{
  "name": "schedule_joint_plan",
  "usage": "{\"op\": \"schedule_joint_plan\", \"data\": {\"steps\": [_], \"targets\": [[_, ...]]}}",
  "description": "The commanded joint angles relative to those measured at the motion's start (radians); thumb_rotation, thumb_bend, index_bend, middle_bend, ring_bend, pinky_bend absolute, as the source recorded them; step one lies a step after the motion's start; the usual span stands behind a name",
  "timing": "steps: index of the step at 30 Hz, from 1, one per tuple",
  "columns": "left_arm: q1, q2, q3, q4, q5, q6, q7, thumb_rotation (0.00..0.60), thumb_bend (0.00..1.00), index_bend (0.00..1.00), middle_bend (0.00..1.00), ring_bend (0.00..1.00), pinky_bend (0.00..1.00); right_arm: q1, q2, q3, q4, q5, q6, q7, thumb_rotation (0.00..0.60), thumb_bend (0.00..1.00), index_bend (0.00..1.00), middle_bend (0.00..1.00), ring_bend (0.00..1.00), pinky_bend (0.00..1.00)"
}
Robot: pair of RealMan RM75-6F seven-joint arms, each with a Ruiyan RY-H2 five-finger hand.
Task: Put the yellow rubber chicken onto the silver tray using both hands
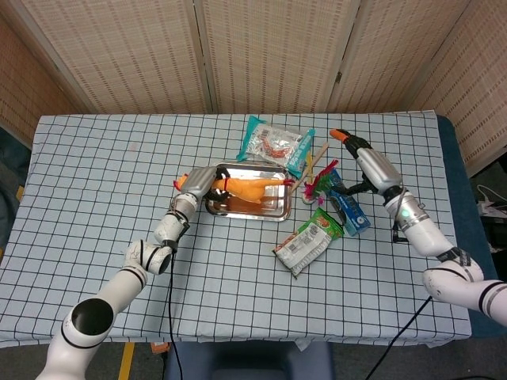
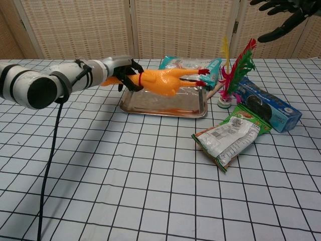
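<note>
- We see our left hand [image 2: 119, 75] gripping the yellow rubber chicken [image 2: 165, 80] at its neck end, the body held just above the silver tray [image 2: 163, 108], its red feet pointing to the far right rim.
- From the head view the chicken [image 1: 247, 188] lies lengthwise over the tray [image 1: 279, 210].
- Our right hand [image 1: 366, 161] is up off the table, fingers spread and holding nothing, above the blue snack box [image 1: 348, 207] and feathered shuttlecock [image 2: 234, 70].
</note>
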Motion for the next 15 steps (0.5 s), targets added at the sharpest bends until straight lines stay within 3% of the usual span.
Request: {"op": "schedule_joint_plan", "data": {"steps": [1,5,8,12,15], "targets": [[-0.012,-0.017,0.002,0.017,0.004,0.003,0.005,0.6,0.56,0.46,0.57,0.48,0.62,-0.011,0.018,-0.001,-0.008,-0.007,0.006,0.013,0.6,0.15,0.0,0.0,0.0,0.0],[-0.023,-0.043,0.004,0.053,0.004,0.007,0.022,0.6,0.55,0.39,0.56,0.48,0.62,-0.02,0.052,-0.007,-0.019,-0.029,0.004,0.045,0.6,0.14,0.0,0.0,0.0,0.0],[-0.031,-0.054,-0.009,0.066,-0.01,0.001,0.017,0.6,0.52,0.26,0.49,0.43,0.61,-0.028,0.074,-0.011,-0.02,-0.052,0.014,0.073,0.6,0.13,0.0,0.0,0.0,0.0],[-0.041,-0.047,-0.027,0.045,-0.026,-0.029,-0.028,0.6,0.47,0.02,0.28,0.26,0.52,-0.036,0.094,-0.02,-0.018,-0.076,0.023,0.101,0.6,0.12,0.0,0.0,0.0,0.0],[-0.044,-0.042,-0.029,0.027,-0.022,-0.03,-0.057,0.6,0.45,0.0,0.16,0.16,0.42,-0.04,0.107,-0.027,-0.02,-0.087,0.024,0.116,0.6,0.12,0.0,0.0,0.0,0.0]]}}
